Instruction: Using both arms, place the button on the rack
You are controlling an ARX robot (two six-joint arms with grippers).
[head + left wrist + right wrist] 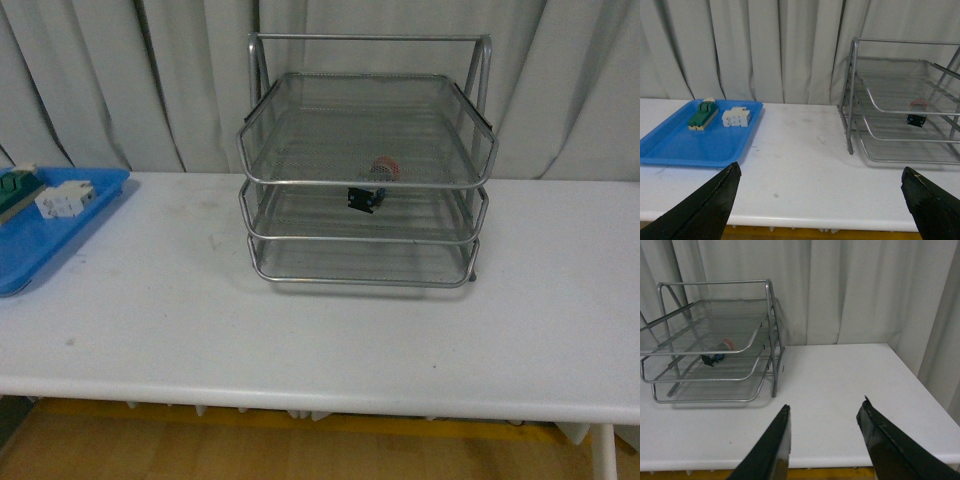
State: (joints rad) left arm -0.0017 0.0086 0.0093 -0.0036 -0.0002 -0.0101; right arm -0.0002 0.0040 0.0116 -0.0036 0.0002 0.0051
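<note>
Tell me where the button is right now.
In the front view the button sits inside the rack, on the middle tier near its front edge, about centre; neither gripper touches it.

The table (330,330) in front of the rack (366,180) lies bare and open. The blue tray (50,225) takes the far left edge; a broad bare stretch separates it from the rack. Right of the rack, bare tabletop. Curtain (100,80) hangs seemingly just behind the rack.
</note>
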